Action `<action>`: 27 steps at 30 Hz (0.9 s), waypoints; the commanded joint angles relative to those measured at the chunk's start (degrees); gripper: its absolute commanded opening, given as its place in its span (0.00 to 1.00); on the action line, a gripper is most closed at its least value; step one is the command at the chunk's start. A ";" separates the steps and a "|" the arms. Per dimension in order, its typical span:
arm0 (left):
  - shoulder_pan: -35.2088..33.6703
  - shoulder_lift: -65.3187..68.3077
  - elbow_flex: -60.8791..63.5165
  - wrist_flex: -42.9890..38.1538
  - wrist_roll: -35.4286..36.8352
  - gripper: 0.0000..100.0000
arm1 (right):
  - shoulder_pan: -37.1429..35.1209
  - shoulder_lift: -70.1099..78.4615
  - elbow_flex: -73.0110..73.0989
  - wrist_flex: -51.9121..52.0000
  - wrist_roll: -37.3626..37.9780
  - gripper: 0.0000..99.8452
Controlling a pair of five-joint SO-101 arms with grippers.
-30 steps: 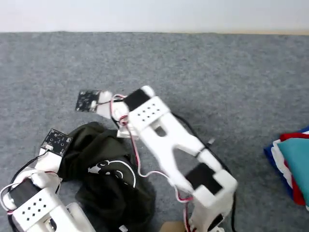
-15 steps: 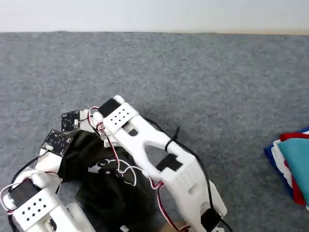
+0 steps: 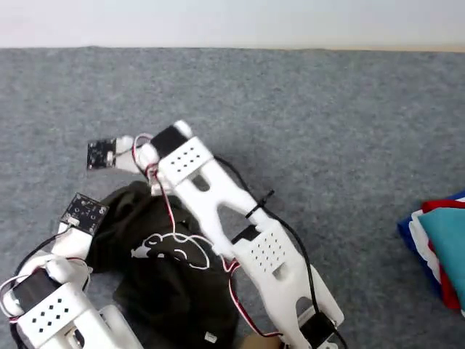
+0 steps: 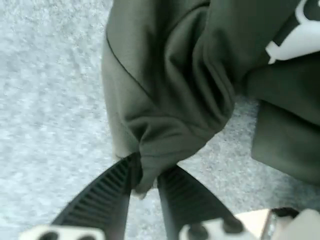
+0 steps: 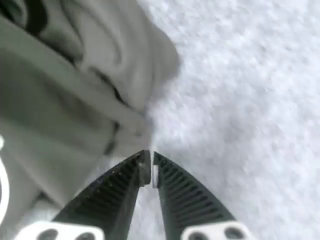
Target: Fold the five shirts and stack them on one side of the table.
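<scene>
Jaws of the right arm point(image 3: 218, 200) have closed beside the shirt point(image 3: 171, 291).

No legible text; shirt point(image 3: 167, 291) graphic indistinct

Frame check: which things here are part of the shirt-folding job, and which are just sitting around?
Part of the job:
- dark shirt, crumpled, pinched in the left gripper
- right gripper, shut on nothing, beside the shirt's edge
- stack of folded shirts at the table's side

Just there:
- grey table cover
- small brown thing at the near edge, too cut off to identify
</scene>
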 commanded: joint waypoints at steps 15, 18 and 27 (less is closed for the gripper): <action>-0.35 -0.53 -7.34 3.25 2.11 0.00 | -0.04 -0.57 -10.64 10.07 -3.96 0.18; -0.44 -0.62 -1.80 3.34 1.93 0.00 | -1.01 -0.57 -5.10 8.22 -3.69 0.23; -4.13 -0.53 7.16 -4.75 1.93 0.00 | -4.26 -0.57 11.16 -4.26 -3.60 0.24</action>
